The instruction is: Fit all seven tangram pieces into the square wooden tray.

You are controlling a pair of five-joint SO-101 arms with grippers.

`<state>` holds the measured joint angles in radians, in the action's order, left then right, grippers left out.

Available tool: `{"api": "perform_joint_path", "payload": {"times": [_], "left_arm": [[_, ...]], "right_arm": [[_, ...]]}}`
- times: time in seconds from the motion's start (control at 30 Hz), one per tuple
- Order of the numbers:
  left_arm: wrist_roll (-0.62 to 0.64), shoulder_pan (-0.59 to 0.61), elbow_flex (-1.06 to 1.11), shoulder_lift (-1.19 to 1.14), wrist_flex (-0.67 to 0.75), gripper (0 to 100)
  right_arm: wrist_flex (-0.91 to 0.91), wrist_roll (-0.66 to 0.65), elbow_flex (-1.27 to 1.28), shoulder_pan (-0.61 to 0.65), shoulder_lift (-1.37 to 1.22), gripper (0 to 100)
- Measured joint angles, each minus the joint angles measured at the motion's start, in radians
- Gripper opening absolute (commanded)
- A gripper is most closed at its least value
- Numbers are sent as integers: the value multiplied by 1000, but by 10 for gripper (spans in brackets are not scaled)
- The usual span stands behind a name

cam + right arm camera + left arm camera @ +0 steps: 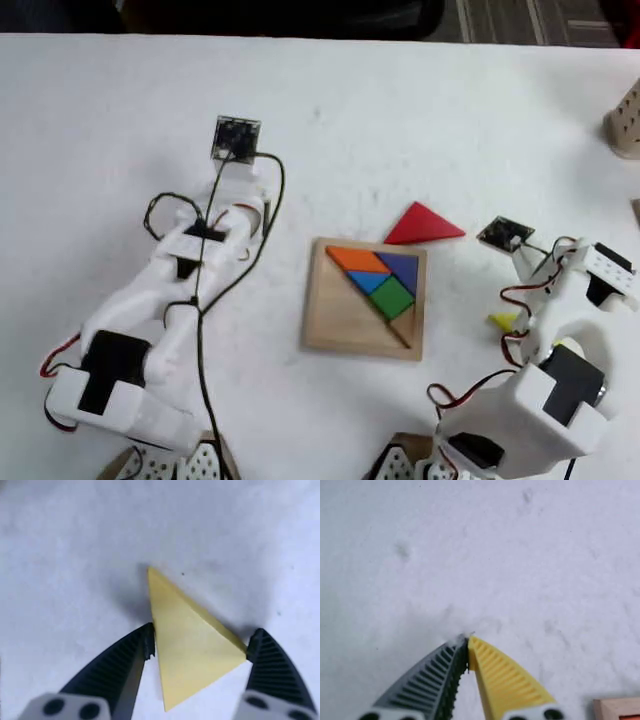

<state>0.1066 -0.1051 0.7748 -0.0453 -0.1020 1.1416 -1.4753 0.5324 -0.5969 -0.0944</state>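
Five seated: orange piece (358, 259), blue piece (368, 281), purple piece, green piece and brown piece sit packed along the tray (311, 300) diagonal. The other half looks like bare wood, likely kept for the big triangles.
Right pincer (200, 641): clenched on the yellow triangle (192, 645), one tip on a straight edge, the other at a corner. Squeezing across the flat should keep it level for the drop-in.
Yellow triangle: between those tips, apex pointing out beyond them (on or just off the table (120, 120), can't tell).
Left pincer (467, 642): clenched on nothing, tips down on bare table, tray corner off its yellow-finger side. Parked out of your path, I'd say.
Red triangle (422, 225): outside, just beside the tray's far edge, well apart from both pincers.
Next: you carry yellow to the tray.
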Motion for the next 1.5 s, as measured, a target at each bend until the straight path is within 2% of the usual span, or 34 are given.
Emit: {"api": "perform_joint_path", "payload": {"times": [0.3, 0.6, 0.8, 0.97, 1.33, 1.5], "left_arm": [[0, 0, 0, 0, 0, 27], [0, 0, 0, 0, 0, 27], [0, 0, 0, 0, 0, 27], [0, 0, 0, 0, 0, 27], [0, 0, 0, 0, 0, 27], [0, 0, 0, 0, 0, 27]], "right_arm": [[3, 0, 0, -29, 0, 328], [5, 0, 0, -38, 0, 326], [5, 0, 0, -41, 0, 252], [0, 0, 0, -49, 0, 300], [5, 0, 0, -77, -2, 302], [-2, -69, 12, -95, -2, 302]]}}
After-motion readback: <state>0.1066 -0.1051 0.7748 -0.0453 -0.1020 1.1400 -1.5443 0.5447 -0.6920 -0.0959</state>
